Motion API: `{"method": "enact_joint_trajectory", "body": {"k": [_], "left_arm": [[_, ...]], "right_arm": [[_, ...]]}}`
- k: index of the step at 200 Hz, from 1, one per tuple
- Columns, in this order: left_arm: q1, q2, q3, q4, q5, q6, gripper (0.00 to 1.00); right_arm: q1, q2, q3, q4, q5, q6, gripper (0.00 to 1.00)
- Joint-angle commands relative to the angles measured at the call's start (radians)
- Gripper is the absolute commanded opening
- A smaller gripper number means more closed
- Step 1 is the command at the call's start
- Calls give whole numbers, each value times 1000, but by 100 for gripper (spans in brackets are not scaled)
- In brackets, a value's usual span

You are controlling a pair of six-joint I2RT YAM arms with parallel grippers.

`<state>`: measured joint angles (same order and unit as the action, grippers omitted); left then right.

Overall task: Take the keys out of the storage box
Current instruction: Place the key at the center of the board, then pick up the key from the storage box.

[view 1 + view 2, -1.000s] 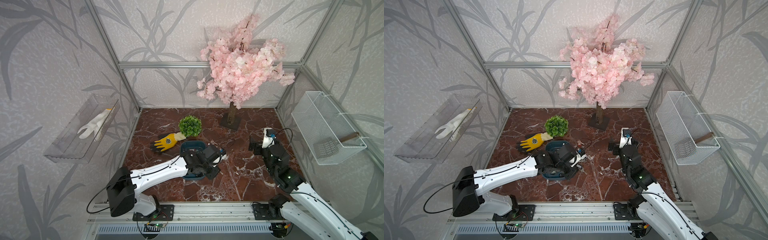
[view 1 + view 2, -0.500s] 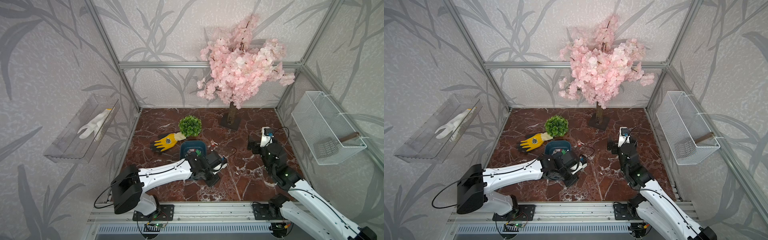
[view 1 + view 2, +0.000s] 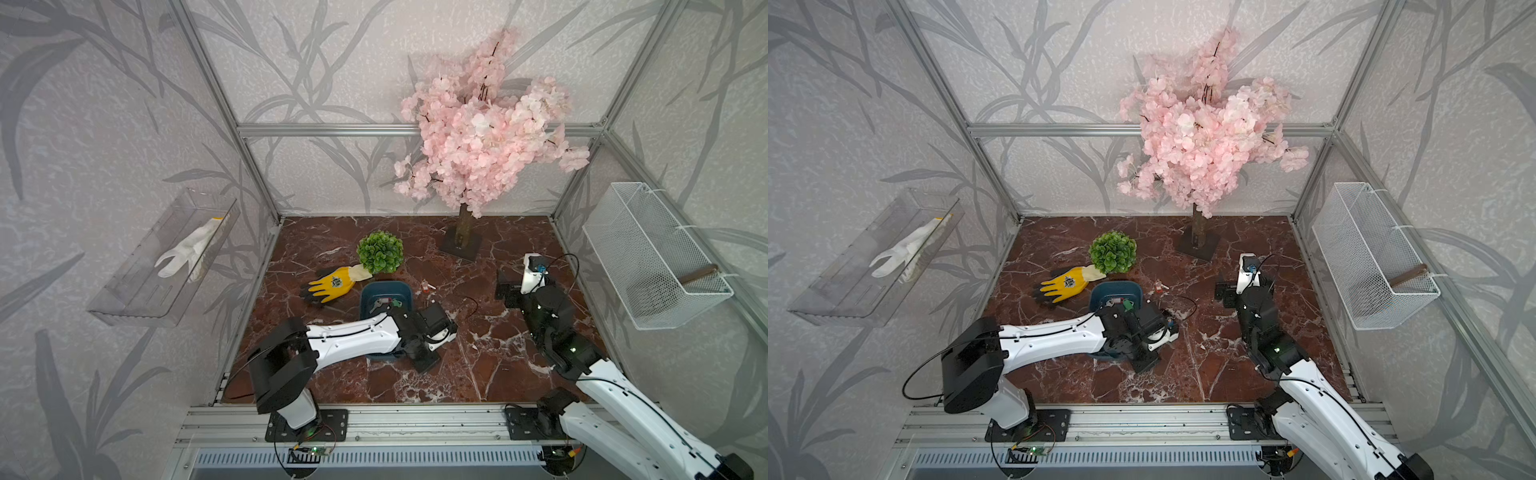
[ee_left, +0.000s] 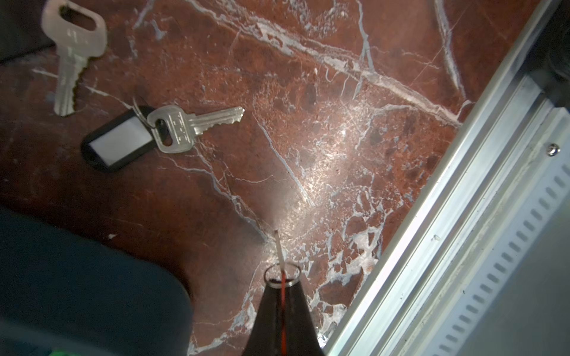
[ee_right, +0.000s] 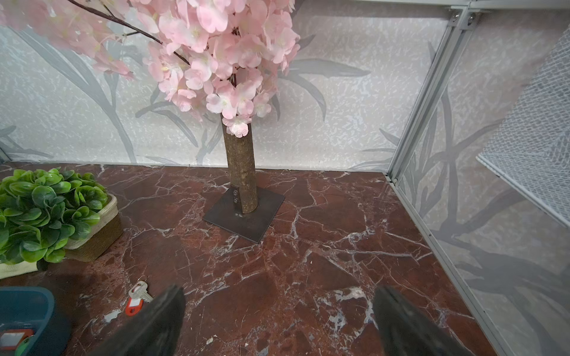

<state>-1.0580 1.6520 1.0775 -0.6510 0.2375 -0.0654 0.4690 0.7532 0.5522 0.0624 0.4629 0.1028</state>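
No legible text or labels.

My left arm (image 3: pixel 353 338) and right arm (image 3: pixel 619 395) are glossy white shells between bulky black joints, each with a thin black cable along the link. A small green light (image 3: pixel 572 350) glows on the right arm's black elbow, and a white camera housing (image 3: pixel 531 274) with a blue part sits on that wrist. My right gripper (image 5: pixel 278 291) has two matte black fingers (image 5: pixel 157 320).

Lit softly and evenly from above in both top views, with faint shadows under the blossom tree (image 3: pixel 478 137). Bowed at the edges. Glaring white off the marble floor (image 4: pixel 324 160) in the left wrist view, blurred and dim at the storage box (image 4: pixel 77 292)
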Motion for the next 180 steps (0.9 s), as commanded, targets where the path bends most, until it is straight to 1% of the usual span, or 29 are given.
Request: {"method": "enact_joint_trajectory", "body": {"k": [1,57,75,104,119,154,173,180], "left_arm": [[4,32,40,-48,7,67,1],[6,83,71,-31,20,106,9],[9,75,66,-5,16,97,13],[16,59,58,38,27,77,27],[25,40,48,64,36,63,34],[70,-44,0,163,55,-3,42],[110,-107,-30,209,47,-45,48],[127,-133,-42,224,25,-66,49]], "right_arm": [[-5,-8,23,19,5,-9,99],[-10,-12,22,10,6,-12,99],[-11,-12,23,5,0,-14,99],[-11,-9,28,-5,-10,-14,99],[-11,-9,31,-10,-13,-13,99],[-11,-8,44,-30,-42,-14,99],[-12,-4,59,-47,-79,-14,99],[-12,2,67,-58,-96,-13,99]]}}
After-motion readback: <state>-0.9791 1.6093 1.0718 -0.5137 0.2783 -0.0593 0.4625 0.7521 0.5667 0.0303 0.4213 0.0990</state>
